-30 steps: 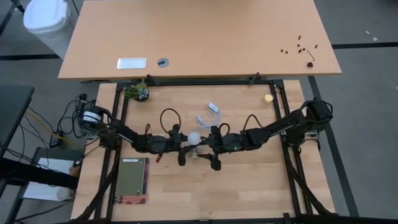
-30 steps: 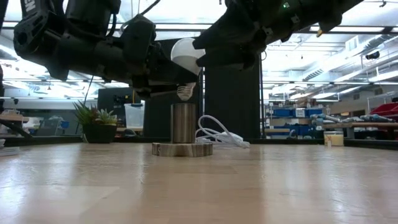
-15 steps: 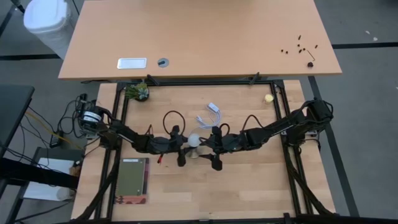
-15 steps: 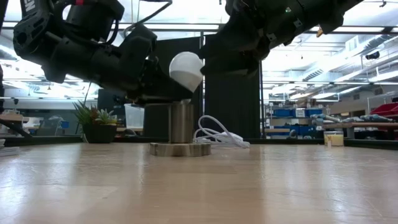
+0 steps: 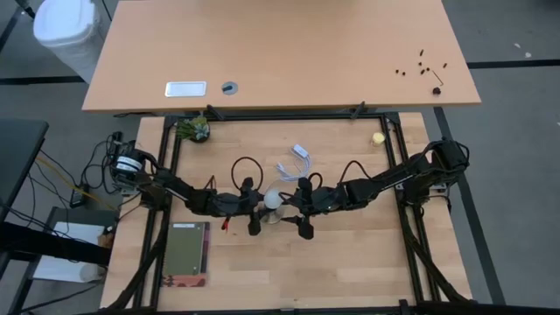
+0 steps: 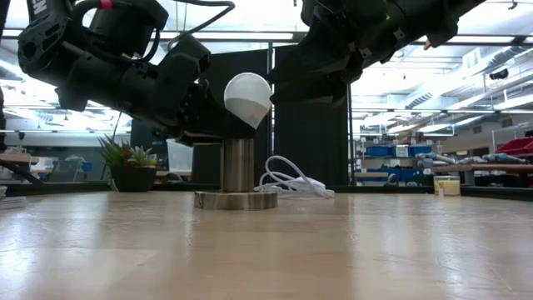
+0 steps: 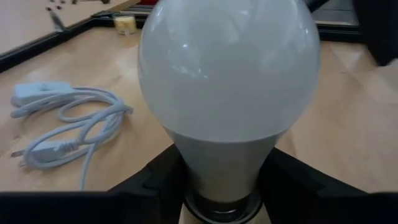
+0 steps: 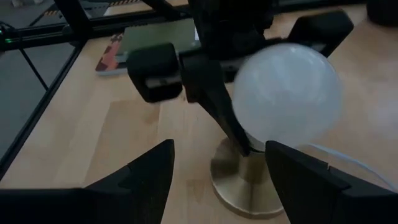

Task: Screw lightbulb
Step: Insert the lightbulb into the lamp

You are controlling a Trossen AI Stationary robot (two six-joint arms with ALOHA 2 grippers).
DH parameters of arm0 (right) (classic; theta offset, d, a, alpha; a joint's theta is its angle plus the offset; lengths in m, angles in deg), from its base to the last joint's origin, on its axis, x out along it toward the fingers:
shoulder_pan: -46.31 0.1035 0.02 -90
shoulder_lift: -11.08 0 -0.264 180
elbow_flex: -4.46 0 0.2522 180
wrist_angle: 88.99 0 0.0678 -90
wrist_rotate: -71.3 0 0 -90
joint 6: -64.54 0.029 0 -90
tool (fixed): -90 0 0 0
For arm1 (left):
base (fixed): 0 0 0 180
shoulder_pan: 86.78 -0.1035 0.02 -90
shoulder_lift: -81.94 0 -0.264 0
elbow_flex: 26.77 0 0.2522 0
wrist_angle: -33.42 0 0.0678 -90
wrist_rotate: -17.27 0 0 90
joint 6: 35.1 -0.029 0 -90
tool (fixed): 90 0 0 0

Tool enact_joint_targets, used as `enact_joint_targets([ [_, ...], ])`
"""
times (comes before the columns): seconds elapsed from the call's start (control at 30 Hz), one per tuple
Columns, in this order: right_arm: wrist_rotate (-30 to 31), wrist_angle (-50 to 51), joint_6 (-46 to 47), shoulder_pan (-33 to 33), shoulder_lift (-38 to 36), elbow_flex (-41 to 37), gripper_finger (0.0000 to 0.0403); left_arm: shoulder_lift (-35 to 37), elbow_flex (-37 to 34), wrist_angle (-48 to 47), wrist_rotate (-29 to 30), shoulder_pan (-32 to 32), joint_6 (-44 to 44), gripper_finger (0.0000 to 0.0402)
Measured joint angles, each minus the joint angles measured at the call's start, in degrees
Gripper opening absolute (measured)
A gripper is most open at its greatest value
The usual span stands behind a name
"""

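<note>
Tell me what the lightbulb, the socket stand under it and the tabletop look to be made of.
Lightbulb: frosted white globe, glass or plastic, with soft window glints; the neck is matte pale grey, probably plastic.
Socket stand: brushed metal tube on a round disc, judging by its dull sheen.
Tabletop: light wood planks, with visible grain and seams.

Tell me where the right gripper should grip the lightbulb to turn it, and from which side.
Grip the lightbulb around its round globe, coming in from the right gripper's own side. The left gripper already clamps the tapered neck just above the socket, leaving only the globe exposed. The right gripper is open, its fingers likely wide enough to straddle the globe.
</note>
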Motion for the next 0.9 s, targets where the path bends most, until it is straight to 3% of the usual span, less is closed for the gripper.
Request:
enact_joint_targets([
  [0.6, -1.6, 0.1, -1.4, -0.3, 0.0, 0.0, 0.0263, 0.1, 0.1, -0.6, -1.7, 0.0, -2.1, 0.0188],
  [0.9, -1.8, 4.3, -0.9, -0.1, 0.0, 0.0, 0.0263, -2.9, 4.7, -1.5, -3.2, 0.0, -3.0, 0.0188],
])
